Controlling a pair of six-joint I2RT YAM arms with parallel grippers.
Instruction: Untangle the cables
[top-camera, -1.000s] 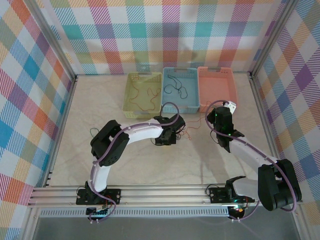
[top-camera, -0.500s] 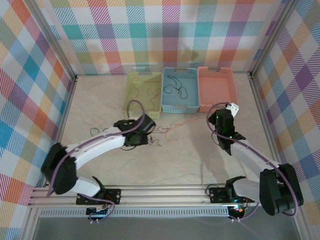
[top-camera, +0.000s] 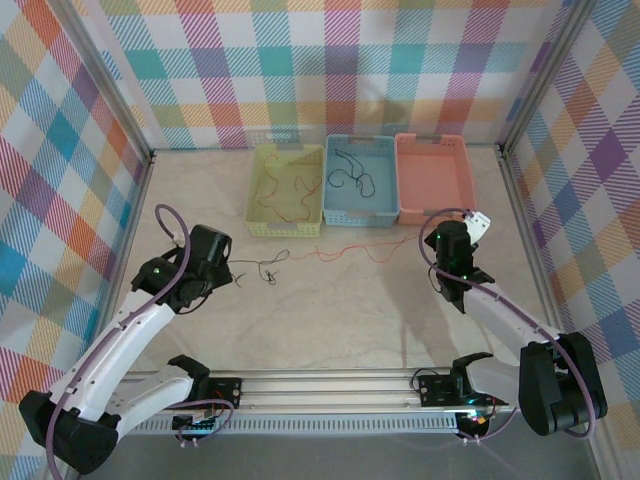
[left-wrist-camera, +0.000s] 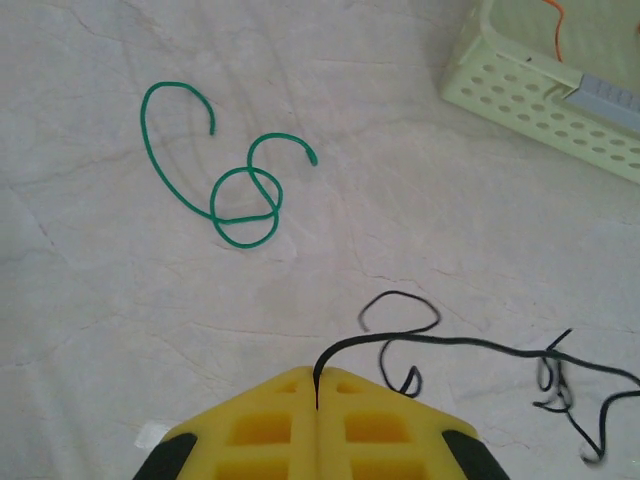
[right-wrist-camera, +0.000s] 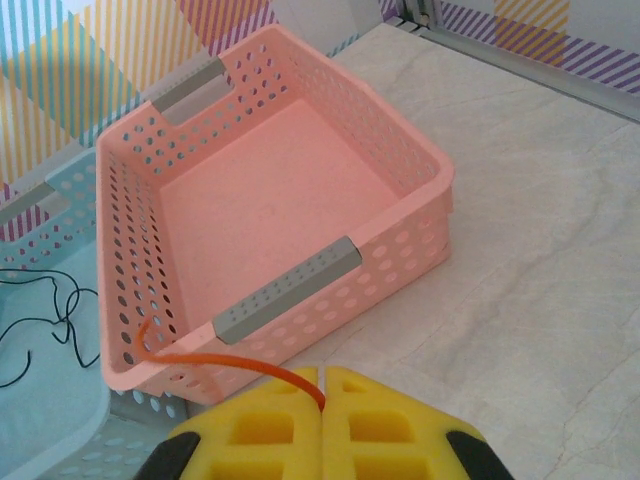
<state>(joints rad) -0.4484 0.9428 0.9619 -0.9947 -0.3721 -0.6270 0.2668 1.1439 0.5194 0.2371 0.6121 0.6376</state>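
Since each arm has hold of one strand, the tangle looks mostly pulled apart.

Black cable (left-wrist-camera: 470, 343): one end is pinched in the left tool (left-wrist-camera: 318, 388), pads pressed flat together with no gap. The rest trails across the counter (top-camera: 340, 320) toward its middle, with a small snarl near the free end.

Orange cable (top-camera: 372, 250): one end is clamped in the right tool (right-wrist-camera: 322, 385), almost fully closed. It runs leftward along the counter in front of the baskets.

From above, the orange free end still meets the black snarl, so I can't judge them separated. The strands are thin and a crossing could be missed.

Green cable (left-wrist-camera: 225, 175) lies loose toward the left edge of the counter, looped once over itself and apart from the black one.

Done, by the look:
- The yellow-green basket (top-camera: 254, 195) holds a reddish cable (top-camera: 300, 185).
- The blue basket (top-camera: 360, 221) holds a thin dark cable (top-camera: 352, 178).

Left, by the look:
- Three cables are out on the counter.
- The pink basket (right-wrist-camera: 395, 265) is empty.
- The black snarl probably needs working loose.

Surroundings: the three baskets sit side by side along the far edge. The orange cable arcs close past the pink basket's near corner, and its perforated wall could catch the strand.
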